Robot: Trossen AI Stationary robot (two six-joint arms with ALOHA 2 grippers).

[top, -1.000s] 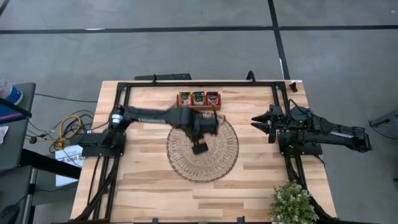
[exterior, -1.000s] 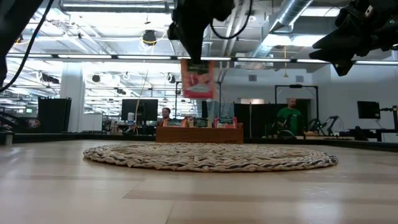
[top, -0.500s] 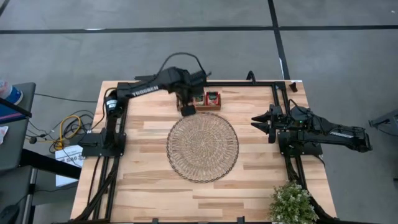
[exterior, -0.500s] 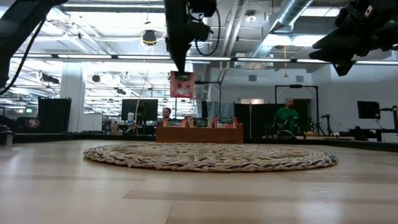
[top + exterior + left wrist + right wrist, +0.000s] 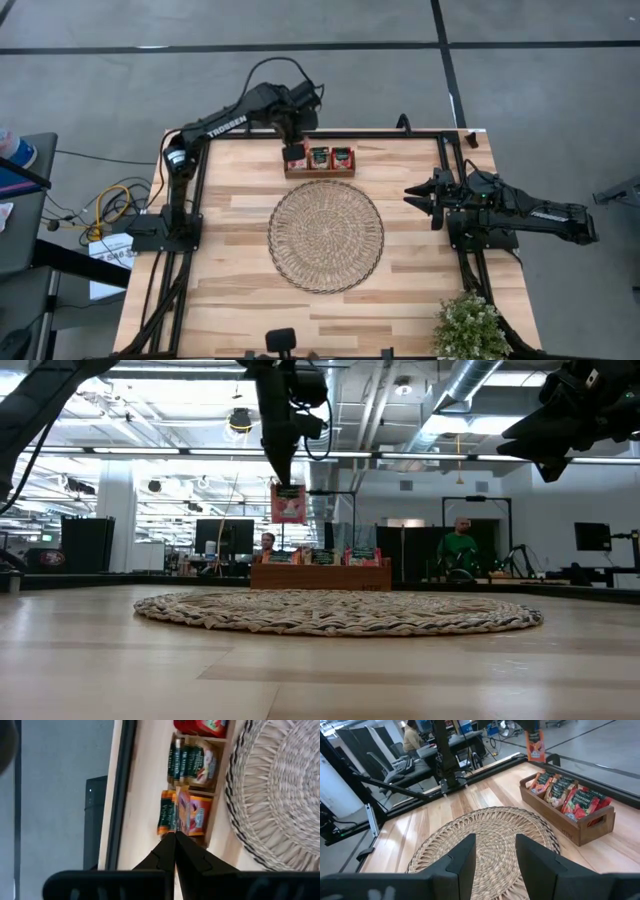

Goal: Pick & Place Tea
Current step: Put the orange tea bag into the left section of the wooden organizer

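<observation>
High view: a light wooden bench [image 5: 240, 290] is seen from above, framed by black rails. A large round woven mat [image 5: 326, 236] lies at its middle. A small potted plant [image 5: 468, 328] stands at the near right corner. At the far edge, just beyond the mat, a brown wooden tray [image 5: 320, 172] with three compartments is set; sachets of tea [image 5: 568, 800] are stood upright in it, red-orange ones at the two ends and dark green ones in the middle compartment.

The left arm is reached across to the far side, its left gripper [image 5: 295, 158] placed over the tray's left end compartment. Its fingers [image 5: 167, 851] are seen pressed fully together, and one red-orange tea sachet [image 5: 288, 504] is pinched by its top edge. In the low view the sachet hangs upright, clear above the tray and apart from the sachets inside it. From the left wrist view the held sachet is lined up with the orange sachets in that end compartment.

The right gripper [image 5: 420, 196] is parked over the bench's right edge, well apart from mat and tray. Its fingers [image 5: 464, 851] are parted with nothing between them.

People are visible in the room beyond the bench.
</observation>
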